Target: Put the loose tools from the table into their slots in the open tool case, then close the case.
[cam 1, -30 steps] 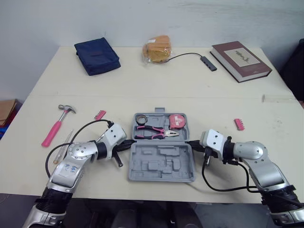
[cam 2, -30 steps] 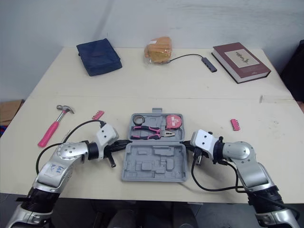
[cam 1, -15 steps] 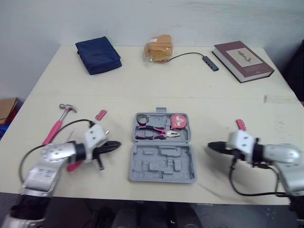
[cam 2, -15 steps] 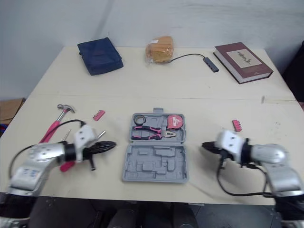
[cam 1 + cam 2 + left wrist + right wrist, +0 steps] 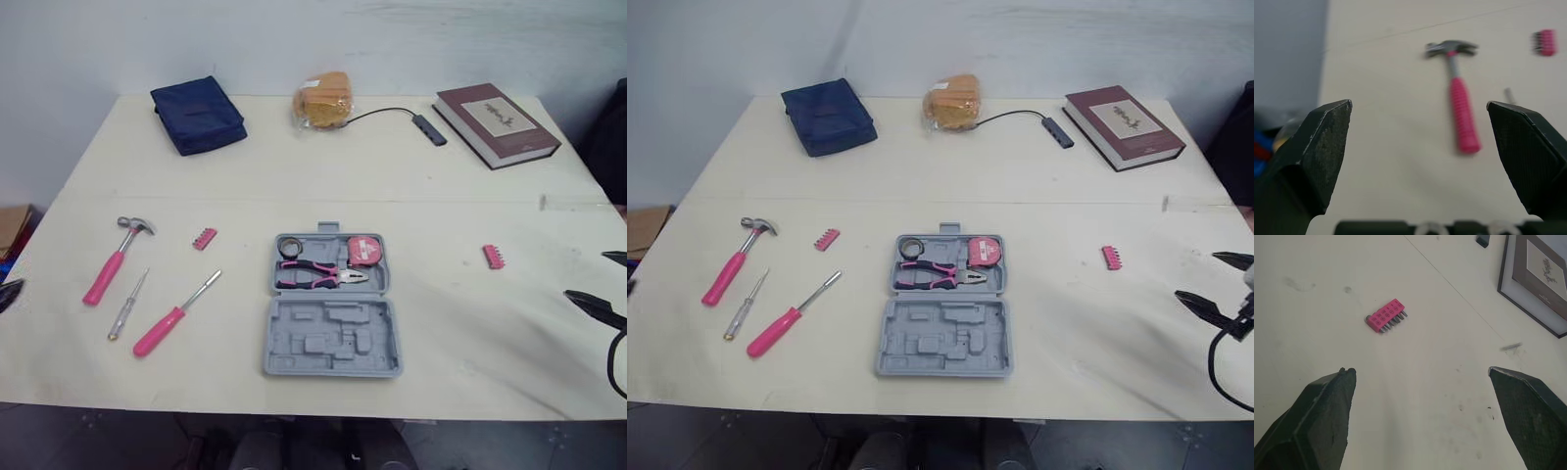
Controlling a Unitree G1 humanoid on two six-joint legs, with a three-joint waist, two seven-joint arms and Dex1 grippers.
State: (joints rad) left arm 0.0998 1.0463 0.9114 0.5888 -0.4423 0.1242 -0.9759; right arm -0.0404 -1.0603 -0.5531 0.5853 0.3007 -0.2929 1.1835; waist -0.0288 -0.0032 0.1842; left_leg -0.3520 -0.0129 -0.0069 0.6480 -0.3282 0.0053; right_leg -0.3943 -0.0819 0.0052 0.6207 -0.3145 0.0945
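So nothing is getting carried right now, and I'd say we're sitting at the very start of the pick-up step. The tool case point(image 5: 333, 308) is lying open in the middle of the near half of the table point(image 5: 441, 186). Its far half is holding the pliers point(image 5: 321, 274) and a tape measure point(image 5: 364, 249), while the near half is showing bare moulded slots.

Five loose pieces are waiting:
- Left of the case: the hammer point(image 5: 116, 257), a thin screwdriver point(image 5: 127, 304), a pink-handled screwdriver point(image 5: 176, 313) and a pink bit holder point(image 5: 205, 238).
- Right of the case: a second bit holder point(image 5: 493, 257).

The left gripper point(image 5: 1419, 104) is hanging off the left edge of the table with its jaws spread wide and empty, looking at the hammer. The right gripper point(image 5: 1203, 277) is out at the right edge, jaws also spread and empty, facing the second bit holder.

My guess for the next move: one arm is going to need to reach in, drop over its target and pinch it. The hammer handle looks like the easy grab. The bit holder is low and flat, so that one is asking for a careful approach.

Hard to read:
- Both arms are getting cut off by the edges of the head views.
- I can't match slot shapes to tools from here.
- There's a small ring-shaped thing point(image 5: 289, 246) in the case's far left corner that I can't identify.
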